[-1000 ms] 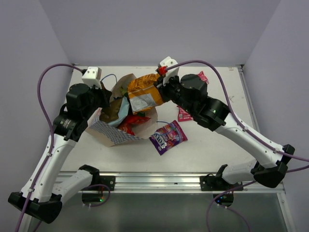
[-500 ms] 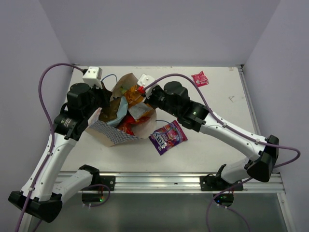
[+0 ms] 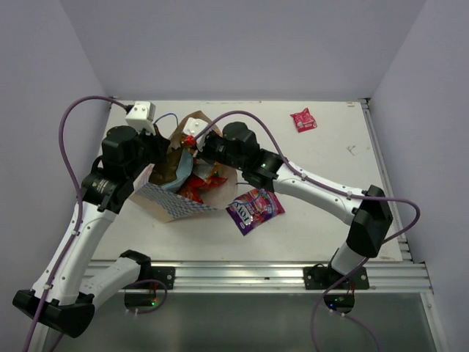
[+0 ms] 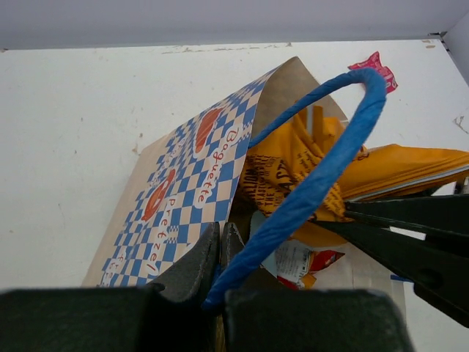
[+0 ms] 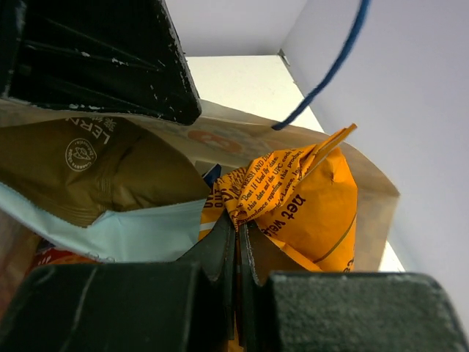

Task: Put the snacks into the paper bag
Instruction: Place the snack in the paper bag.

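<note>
The paper bag [image 3: 170,204] stands tilted, its checkered side showing, mouth facing up. My left gripper [image 3: 158,151] is shut on its blue cord handle [image 4: 315,165] at the rim [image 4: 183,191]. My right gripper [image 3: 192,141] reaches into the mouth, shut on the crumpled top of the orange chip bag [image 5: 311,209], which sits inside against the far wall. A light-blue bag [image 5: 124,229], an olive-brown pack [image 5: 95,165] and a red bag [image 3: 196,188] lie inside too. A purple pack [image 3: 255,207] rests on the table outside the mouth. A small pink packet [image 3: 303,119] lies at the far right.
The white table [image 3: 330,169] ends in walls at the back and sides. A metal rail [image 3: 242,273] runs along the near edge by the arm bases. Purple cables [image 3: 67,139] loop over both arms.
My right arm has swung left and down, carrying the orange chip bag from above the bag's far rim into its mouth. The left gripper and the bag have stayed put.
</note>
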Available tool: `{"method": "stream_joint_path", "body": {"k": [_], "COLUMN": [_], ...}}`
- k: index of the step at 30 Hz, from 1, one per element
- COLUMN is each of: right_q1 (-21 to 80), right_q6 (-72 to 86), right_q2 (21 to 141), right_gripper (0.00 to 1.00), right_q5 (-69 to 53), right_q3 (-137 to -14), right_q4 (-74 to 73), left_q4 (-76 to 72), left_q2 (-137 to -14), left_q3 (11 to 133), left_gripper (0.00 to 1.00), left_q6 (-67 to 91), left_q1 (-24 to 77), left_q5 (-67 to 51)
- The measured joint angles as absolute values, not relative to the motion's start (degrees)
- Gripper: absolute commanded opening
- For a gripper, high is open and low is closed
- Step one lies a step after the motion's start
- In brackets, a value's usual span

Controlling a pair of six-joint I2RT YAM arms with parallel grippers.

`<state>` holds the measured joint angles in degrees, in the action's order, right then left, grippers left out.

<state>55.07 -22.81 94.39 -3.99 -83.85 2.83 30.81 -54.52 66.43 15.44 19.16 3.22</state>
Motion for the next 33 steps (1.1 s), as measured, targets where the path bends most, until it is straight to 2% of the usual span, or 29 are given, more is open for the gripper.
{"method": "stream_joint_path", "body": {"k": [8,18,20,25,26,29,30,33], "right_q1": [55.1,54.0,53.6,53.5,53.6,53.6,53.6,53.6], "right_q6": [-20.4,-12.6,-11.3,-7.8,-6.9,-4.3,-3.4,-1.0], "right_q2": [99.8,100.7,100.0,97.3,97.0,96.4,96.2,94.9], "right_gripper": [0.0,0.0,0.06,0.08,0.11,0.29,0.41,0.61], "right_q5": [-3.5,2.5,3.3,4.3,4.6,4.8,4.3,2.4], "right_q3": [-83.7,-78.5,-77.3,-76.4,-76.4,-76.4,-76.4,-76.4], "right_q4": [7.9,14.3,13.3,8.4,7.3,4.8,4.1,1.4], "left_q4": [31.3,32.1,32.1,31.8,31.8,31.7,31.7,31.7], "left_q2": [-54.3,-53.5,-53.0,-52.1,-52.0,-51.8,-51.8,-51.8], "left_q3": [66.4,66.4,66.4,66.4,66.4,66.4,66.4,66.4], "left_gripper": [0.0,0.0,0.0,0.0,0.0,0.0,0.0,0.0], "left_q6": [15.3,14.4,14.2,14.2,14.2,14.2,14.2,14.2], "left_q1": [19.2,19.2,19.2,19.2,19.2,19.2,19.2,19.2], "left_q5": [3.9,5.2,5.2,5.2,5.2,5.2,5.2,5.2]}}
